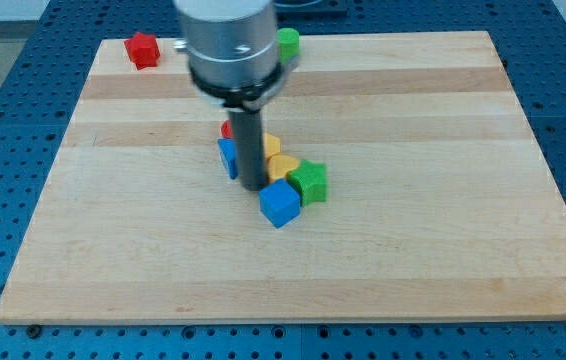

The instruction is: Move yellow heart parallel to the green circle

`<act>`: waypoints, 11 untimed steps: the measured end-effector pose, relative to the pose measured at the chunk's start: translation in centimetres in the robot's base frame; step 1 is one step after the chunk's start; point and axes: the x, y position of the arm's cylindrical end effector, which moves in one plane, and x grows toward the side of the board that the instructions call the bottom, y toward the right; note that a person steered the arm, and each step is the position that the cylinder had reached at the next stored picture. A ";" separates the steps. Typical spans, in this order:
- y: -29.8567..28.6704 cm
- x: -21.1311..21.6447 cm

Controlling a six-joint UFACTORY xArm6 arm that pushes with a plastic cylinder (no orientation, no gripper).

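Note:
My tip (252, 186) rests on the board in the middle of a cluster of blocks. The yellow heart (283, 166) lies just to the tip's right, touching a green star (310, 181). Another yellow block (271, 146) shows just above the heart, partly hidden by the rod. The green circle (287, 43) sits at the view's top edge of the board, partly hidden behind the arm's grey body. A blue cube (280, 203) lies just below and right of the tip. A blue block (227, 157) lies at the tip's left, and a red block (226, 129) peeks out above it.
A red block (143, 49) sits at the board's top left corner. The wooden board (443, 200) lies on a blue perforated table. The arm's grey cylinder (229, 45) hides part of the board's top middle.

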 end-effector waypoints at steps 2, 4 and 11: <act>7.2 -0.8; 10.7 -2.8; 17.3 -3.8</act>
